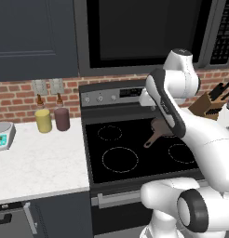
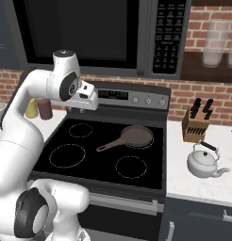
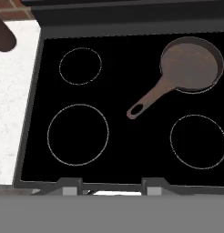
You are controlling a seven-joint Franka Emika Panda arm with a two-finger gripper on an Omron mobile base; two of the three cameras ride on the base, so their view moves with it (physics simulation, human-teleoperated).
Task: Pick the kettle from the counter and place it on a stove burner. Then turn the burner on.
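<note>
The kettle [image 2: 204, 162] sits upright on the table [image 2: 198, 186] right of the cooktop, near its front edge, just before the knife block [image 2: 195, 123]. The end effector [image 3: 111, 185] hangs above the cooktop, empty, fingers partly spread. The skillet [image 2: 132, 137] covers the rear right ring; the stove burner [image 2: 67, 156] lies bare at front left.

- Setting: a home kitchen.
- Black glass cooktop [image 2: 106, 153] with dashed burner circles, carrying a brown skillet [image 2: 129, 137].
- Microwave [image 2: 96, 35] mounted above, against a red brick wall [image 1: 16, 97].
- White stone counter [image 1: 39, 160] bearing a knife block [image 2: 195, 124], kettle [image 2: 204, 163] and kitchen scale [image 1: 3, 135].
</note>
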